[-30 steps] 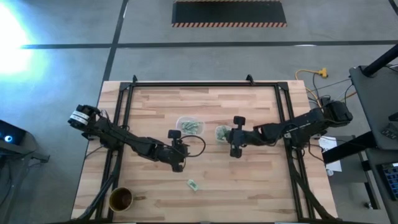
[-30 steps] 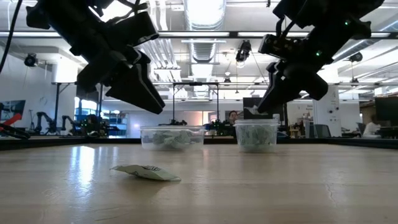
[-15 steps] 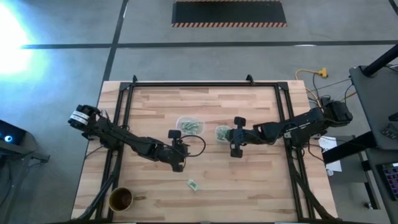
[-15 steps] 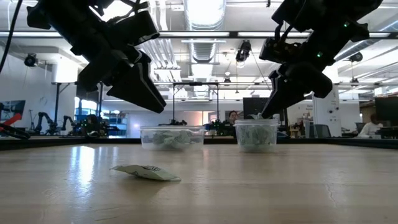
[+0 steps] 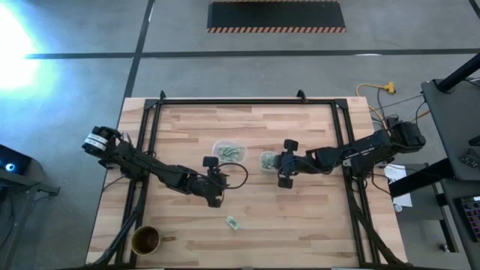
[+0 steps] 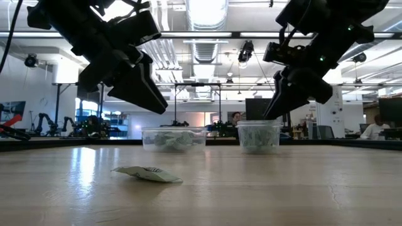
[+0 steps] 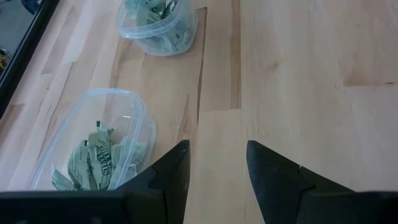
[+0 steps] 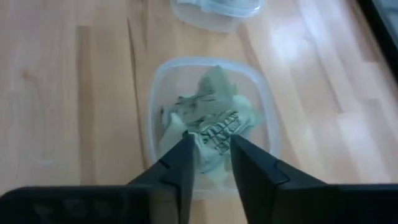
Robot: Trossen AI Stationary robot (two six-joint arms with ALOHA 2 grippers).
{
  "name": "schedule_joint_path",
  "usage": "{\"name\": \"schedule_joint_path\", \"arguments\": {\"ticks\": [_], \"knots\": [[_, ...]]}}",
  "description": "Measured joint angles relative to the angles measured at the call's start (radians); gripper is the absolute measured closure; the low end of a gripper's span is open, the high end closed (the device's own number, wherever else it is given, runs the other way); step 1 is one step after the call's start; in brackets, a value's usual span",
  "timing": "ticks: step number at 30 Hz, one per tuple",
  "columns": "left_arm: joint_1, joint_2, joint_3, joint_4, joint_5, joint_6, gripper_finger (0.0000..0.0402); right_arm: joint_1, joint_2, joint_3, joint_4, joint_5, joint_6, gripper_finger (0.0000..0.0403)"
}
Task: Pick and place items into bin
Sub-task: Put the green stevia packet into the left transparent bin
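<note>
One wrapped item (image 5: pixel 232 222) lies alone low in the high view's centre; the rest fill two clear bins (image 5: pixel 229 151) mid-frame. The right gripper (image 8: pixel 208 155), fingers slightly parted, hangs over the right-hand bin (image 8: pixel 211 121). The left gripper (image 7: pixel 214 165), spread and empty, hovers nearby.

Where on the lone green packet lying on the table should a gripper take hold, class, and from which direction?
Probably from straight above, fingers closing across the packet's short width at its middle: it lies flat and alone on the wooden table, with one raised crinkled edge visible in the low view.
</note>
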Motion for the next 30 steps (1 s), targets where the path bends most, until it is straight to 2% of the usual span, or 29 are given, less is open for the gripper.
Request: {"name": "schedule_joint_path", "arguments": {"ticks": [4, 8, 16, 23, 30], "knots": [[-0.001, 0.000, 0.001, -0.001, 0.037, 0.000, 0.0260, 0.002, -0.026, 0.000, 0.013, 0.005, -0.032, 0.0280], [-0.002, 0.000, 0.003, 0.000, 0.094, 0.000, 0.0260, 0.027, -0.074, 0.000, 0.008, 0.005, -0.041, 0.0271], [-0.027, 0.000, -0.004, 0.025, 0.187, -0.027, 0.0260, 0.154, -0.191, -0.020, -0.014, 0.000, -0.070, 0.0286], [-0.089, 0.041, -0.017, 0.191, 0.300, 0.005, 0.0260, 0.255, -0.259, -0.033, -0.020, -0.003, -0.078, 0.0299], [-0.148, 0.103, -0.015, 0.284, 0.326, 0.005, 0.0260, 0.306, -0.280, -0.033, -0.019, -0.004, -0.078, 0.0307]]}}
